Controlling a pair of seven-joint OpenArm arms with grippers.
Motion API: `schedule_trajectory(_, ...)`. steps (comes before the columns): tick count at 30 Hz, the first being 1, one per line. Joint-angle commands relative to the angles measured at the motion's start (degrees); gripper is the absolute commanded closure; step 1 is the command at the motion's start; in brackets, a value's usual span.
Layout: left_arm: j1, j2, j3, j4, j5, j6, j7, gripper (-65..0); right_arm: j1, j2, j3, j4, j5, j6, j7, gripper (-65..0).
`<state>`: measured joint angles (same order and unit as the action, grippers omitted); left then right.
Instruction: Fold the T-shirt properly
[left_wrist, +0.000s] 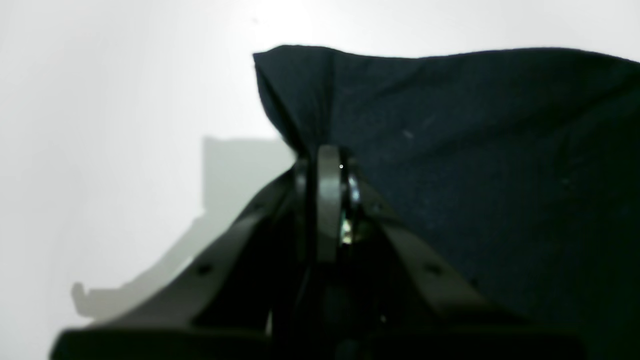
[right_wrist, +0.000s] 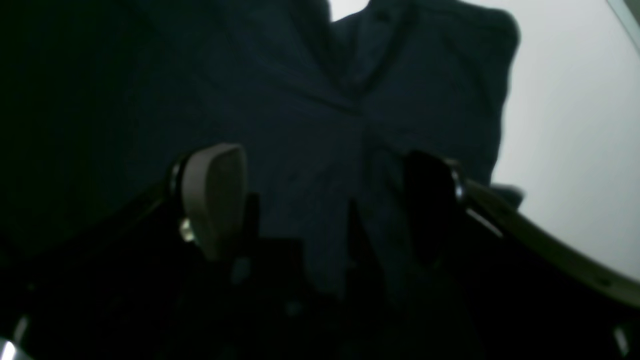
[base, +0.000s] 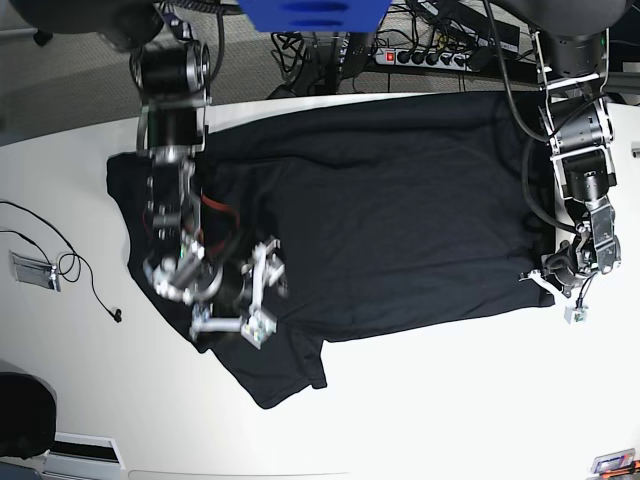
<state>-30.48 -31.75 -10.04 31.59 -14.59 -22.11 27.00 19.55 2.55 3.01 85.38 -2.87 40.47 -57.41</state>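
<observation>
— On the right of the base view, the left gripper (left_wrist: 327, 165) is pinched tight on the T-shirt (base: 380, 220) hem corner; the right gripper (right_wrist: 330, 200) stands spread above a sleeve.
— Soft, limp cloth, spread flat on the white table (base: 450, 400); I'd grip corners and seams.

Both arms (base: 172, 120) black w/ silver joints, black cables; grippers (base: 255, 290) silver-framed.

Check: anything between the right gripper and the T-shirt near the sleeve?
Nothing visible. The right gripper stands open directly over the T-shirt, with only black fabric between its fingers. The left gripper is already shut on the T-shirt's corner, at the opposite end.
</observation>
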Motion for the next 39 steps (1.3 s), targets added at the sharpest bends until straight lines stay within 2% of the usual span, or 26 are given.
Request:
schedule_trajectory(1,-1.5,-0.9,-0.1,0.9,0.0,0.2,-0.3,0.0,4.3,0.1,0.1,-1.8,0.6,-0.5,1.3,-47.0)
schedule_trajectory(5,-1.4,-0.8,-0.1,0.9,0.0,0.2,-0.3,0.0,13.3,0.1,0.1,-17.9,0.5,-0.5,2.0,-47.0)
schedule_trajectory(7,-1.4,-0.7,-0.1,1.2,0.0,0.2,-0.3,0.0,17.3,0.0,0.0,-25.2,0.5,-0.5,4.4,-47.0)
schedule_trajectory(10,-0.9,-0.7,0.0,4.6,0.0,0.2,0.1,0.0,25.8,-2.5,-0.1,-40.7,0.5,-0.5,11.2,-47.0)
schedule_trajectory(12,0.2,-0.7,-0.1,5.9,0.0,0.2,0.1,0.0,30.8,-2.9,-0.5,-52.8,0.5,-0.5,16.7,-47.0)
schedule_trajectory(17,0.5,-0.6,0.1,7.3,0.0,0.2,0.1,0.0,32.7,-2.9,-5.0,-70.6,0.5,-0.7,27.5,-47.0)
schedule_trajectory(24,0.5,-0.6,0.1,7.3,-0.3,0.2,0.2,0.0,32.6,-2.6,-6.0,-71.6,0.7,-0.7,35.6,-47.0)
schedule_trajectory(27,0.5,-0.6,0.1,7.3,-0.4,0.2,0.2,0.0,32.4,-1.4,-5.4,-71.6,1.0,-0.7,35.6,-47.0)
schedule_trajectory(31,0.5,-0.6,0.1,7.3,-0.4,0.2,0.2,0.0,32.4,-1.3,0.8,-71.5,0.8,-0.7,32.2,-47.0)
schedule_trajectory(34,0.5,-0.6,0.0,7.3,-0.4,0.2,0.2,0.0,32.8,-1.0,5.1,-70.9,0.6,-0.7,32.3,-47.0)
schedule_trajectory(36,0.5,-0.6,-0.1,7.3,-0.4,0.2,0.2,0.0,32.9,-0.5,7.1,-66.2,0.6,-0.8,32.5,-47.0)
schedule_trajectory(37,0.5,-0.6,-0.2,7.3,-0.4,0.2,0.2,0.0,32.9,-0.7,7.9,-62.8,0.6,-1.6,33.3,-47.0)
schedule_trajectory(38,0.5,-0.6,-0.2,7.3,-0.4,0.2,0.2,0.0,32.9,-0.7,8.4,-59.1,0.5,-4.1,34.3,-47.0)
schedule_trajectory(39,0.5,-0.6,-0.2,7.3,-0.4,0.2,0.2,0.0,32.7,-0.4,8.3,-55.4,0.5,-8.5,35.0,-47.0)
